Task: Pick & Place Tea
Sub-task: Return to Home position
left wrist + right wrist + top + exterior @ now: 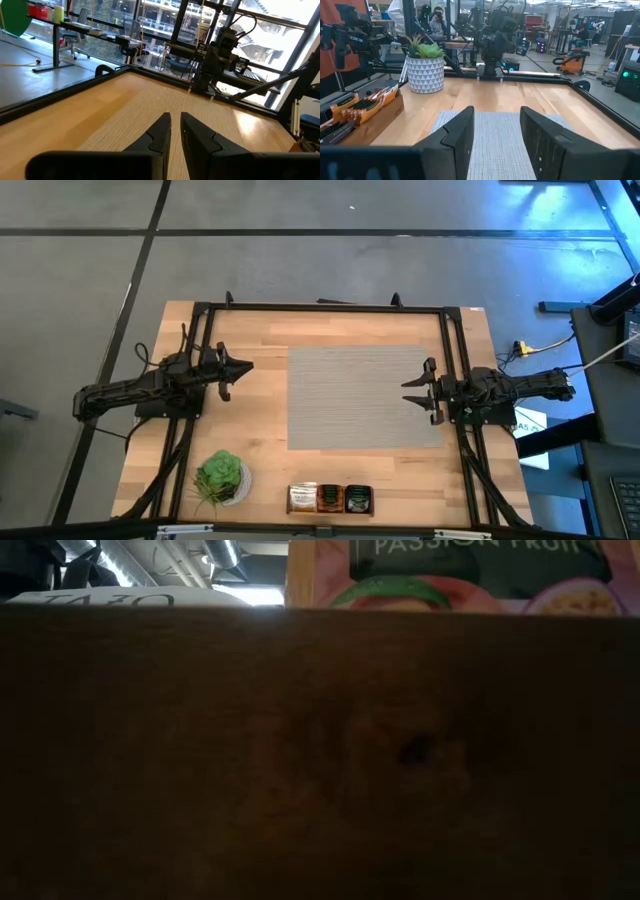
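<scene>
Tea is packed; the arms look to be parking.
Over the pale wooden bench [260, 450], the left fingers [159, 135] are almost together, holding nothing; over the grey mat [360, 395], the right fingers [457, 135] are apart and empty. Beside the green potted plant [220, 477], the wooden organizer [377, 119] holds the small flat tea sachets [330, 498]. Next, probably just rest.

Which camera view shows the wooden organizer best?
The high view: the whole wooden organizer shows, with tea in all three sections. The right wrist view shows it from the side, cut off at the picture's edge. The low view sees mostly a dark wooden wall, sachet tops above. The left wrist view misses it.
</scene>
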